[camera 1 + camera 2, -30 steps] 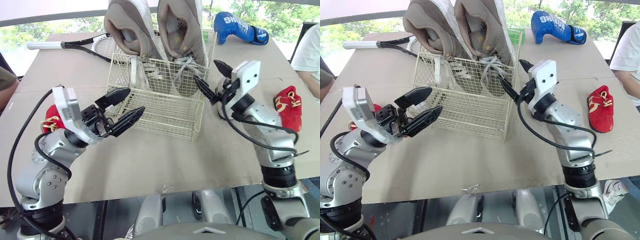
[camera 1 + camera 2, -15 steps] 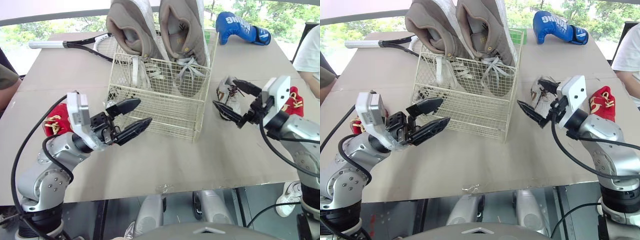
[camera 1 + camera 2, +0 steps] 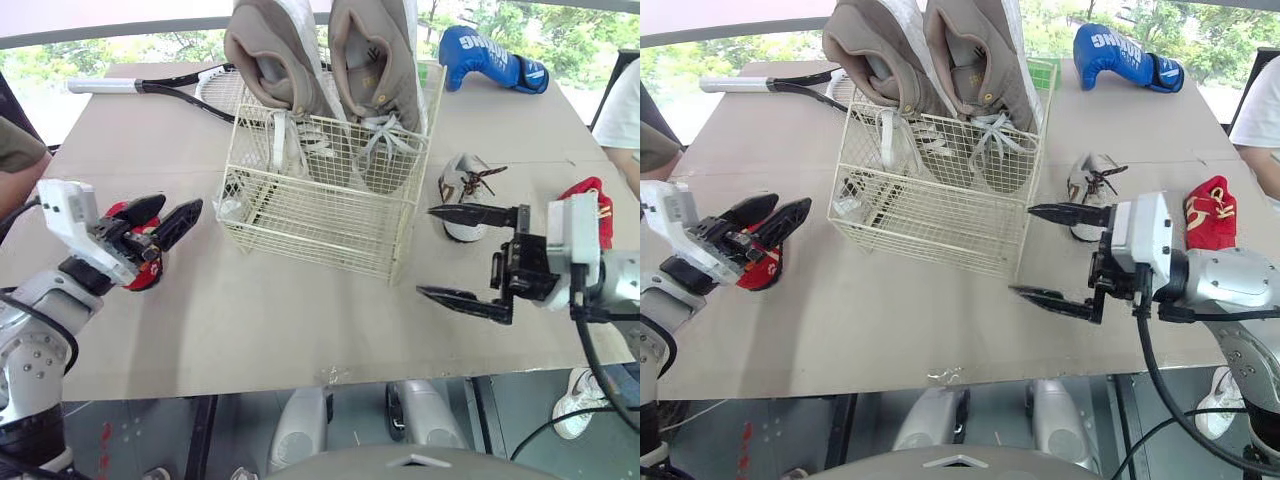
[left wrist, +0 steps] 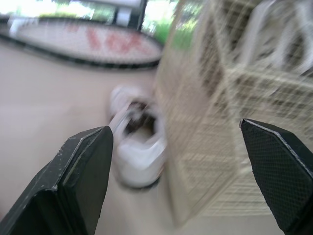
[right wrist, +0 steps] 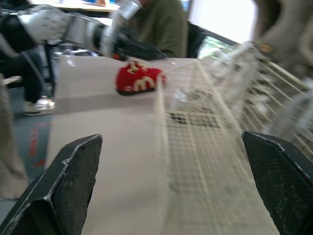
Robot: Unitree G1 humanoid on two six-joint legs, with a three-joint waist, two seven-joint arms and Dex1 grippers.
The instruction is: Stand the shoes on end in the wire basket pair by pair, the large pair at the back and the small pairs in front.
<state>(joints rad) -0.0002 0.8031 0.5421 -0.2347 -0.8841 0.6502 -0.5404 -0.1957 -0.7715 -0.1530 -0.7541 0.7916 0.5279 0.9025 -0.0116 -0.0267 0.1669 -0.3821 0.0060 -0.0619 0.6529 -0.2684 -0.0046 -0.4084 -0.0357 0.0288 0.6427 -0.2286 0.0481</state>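
Two grey shoes (image 3: 275,60) in basket (image 3: 320,215); two red shoes (image 3: 1210,215) outside.

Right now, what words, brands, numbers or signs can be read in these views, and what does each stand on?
"ING": the end of the white lettering on the blue boxing glove; the letters before it are too small to read.
Red mark on the racket strings: blurred, unreadable.
On the large grey shoes and the wire basket: nothing readable.
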